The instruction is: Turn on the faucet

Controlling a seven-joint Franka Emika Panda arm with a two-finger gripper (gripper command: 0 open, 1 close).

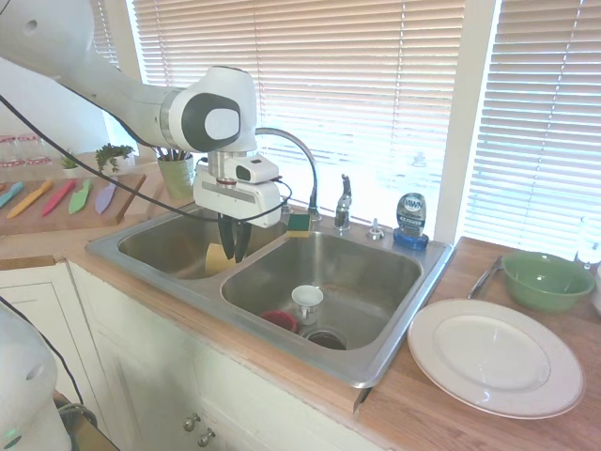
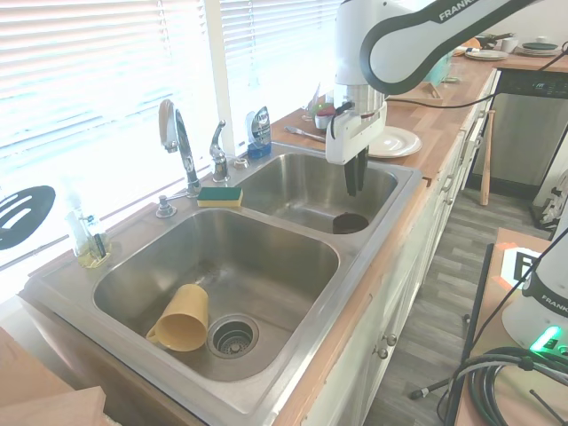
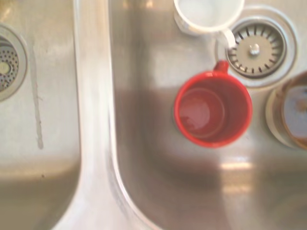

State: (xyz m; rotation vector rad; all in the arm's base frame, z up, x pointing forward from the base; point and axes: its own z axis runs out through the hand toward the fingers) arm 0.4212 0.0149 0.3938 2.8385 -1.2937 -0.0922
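The gripper point(image 1: 236, 250) hung nearly closed and empty above the sink point(image 1: 376, 362); inside stood a red cup point(image 3: 213, 114), a white cup point(image 3: 208, 15) at its 12 o'clock

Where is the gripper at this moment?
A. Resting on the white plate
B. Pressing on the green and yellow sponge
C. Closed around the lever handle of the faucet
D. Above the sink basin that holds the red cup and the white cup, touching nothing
D: the gripper hangs over the basin with the red cup and white cup below, away from the faucet.
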